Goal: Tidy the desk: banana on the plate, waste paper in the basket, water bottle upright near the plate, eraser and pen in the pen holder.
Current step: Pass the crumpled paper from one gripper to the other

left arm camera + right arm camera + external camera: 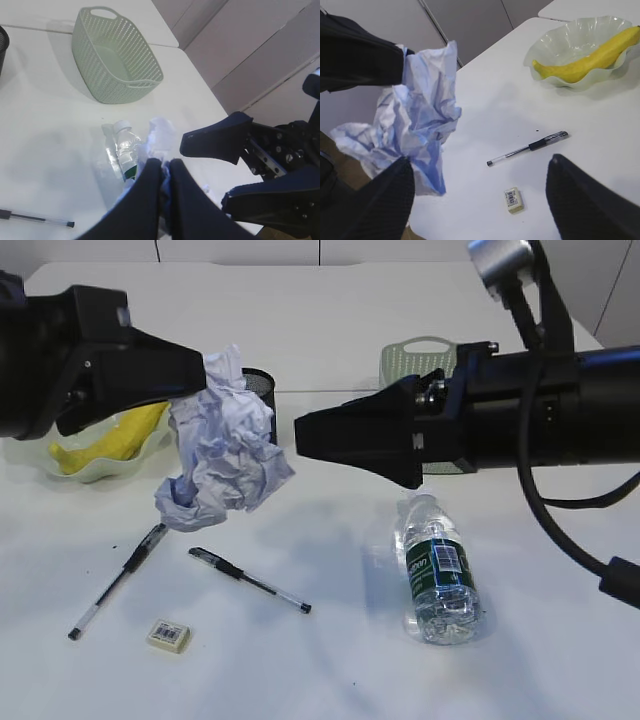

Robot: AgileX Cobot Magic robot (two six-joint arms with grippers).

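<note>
The left pincer [205, 375] grips the crumpled waste paper [225, 445] above the tabletop [330, 660]; the right pincer [300, 435], jaws wide, faces the paper, empty.

A crumpled sheet of white-and-bluish waste paper [225, 445] hangs in the air above the table, pinched at its top corner. A yellow banana [112, 440] lies curved in a pale green wavy-rimmed plate [100, 472]. A clear plastic water bottle [437, 570] with a dark green label lies on its side, cap pointing away. 2 black-capped clear pens [248, 579] [118, 580] lie flat, a small white rectangular eraser [168, 635] just beside them. A pale green perforated basket [115, 55] and a black mesh pen holder [260, 383] stand upright
</note>
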